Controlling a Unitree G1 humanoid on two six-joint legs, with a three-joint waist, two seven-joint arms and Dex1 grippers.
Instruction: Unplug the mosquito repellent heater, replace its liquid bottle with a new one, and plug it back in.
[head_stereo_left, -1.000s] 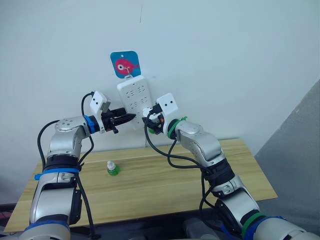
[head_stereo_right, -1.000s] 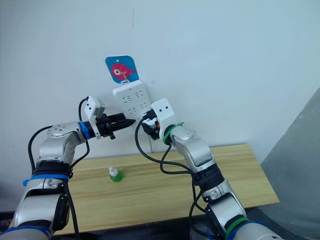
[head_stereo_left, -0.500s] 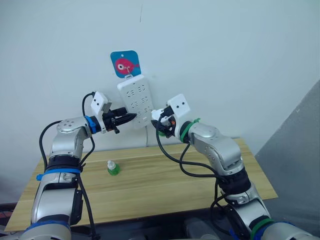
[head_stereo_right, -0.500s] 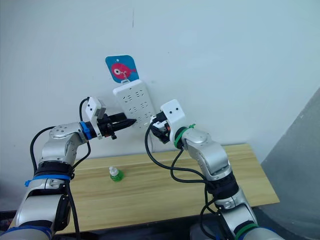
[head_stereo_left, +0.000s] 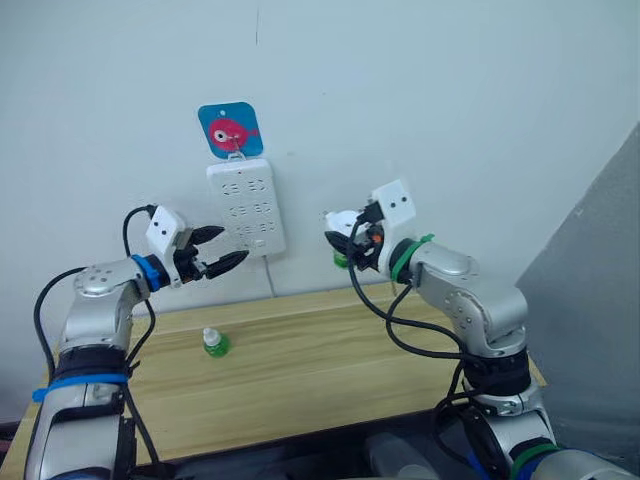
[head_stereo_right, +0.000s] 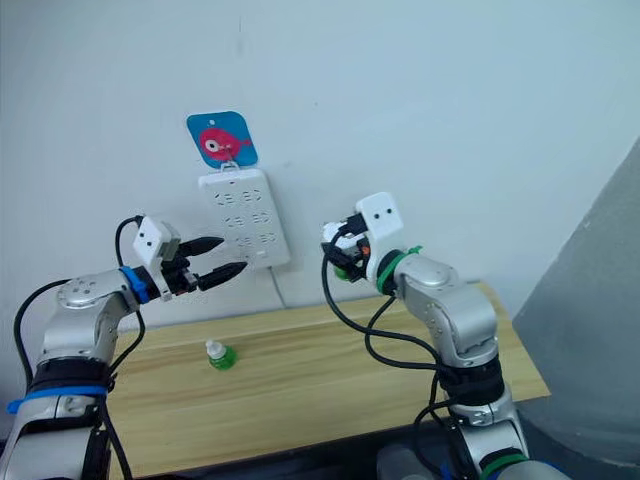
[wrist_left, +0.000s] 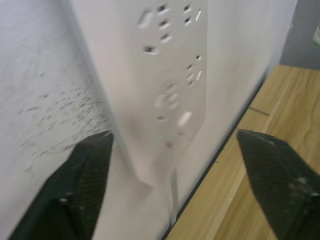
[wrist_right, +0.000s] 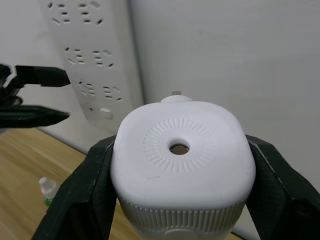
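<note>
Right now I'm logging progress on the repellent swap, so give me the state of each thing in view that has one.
Mosquito repellent heater: unplugged, held in the air clear of the strip.
Right gripper: shut on the heater.
Left gripper: open, empty, beside the strip's lower end.
Power strip: hanging on the wall, no plug seen in its sockets.
Liquid bottle: upright on the table, capped.

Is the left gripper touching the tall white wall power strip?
Apart. In the left wrist view, the left gripper has its fingers spread on either side of the tall white power strip, with gaps showing.
</note>
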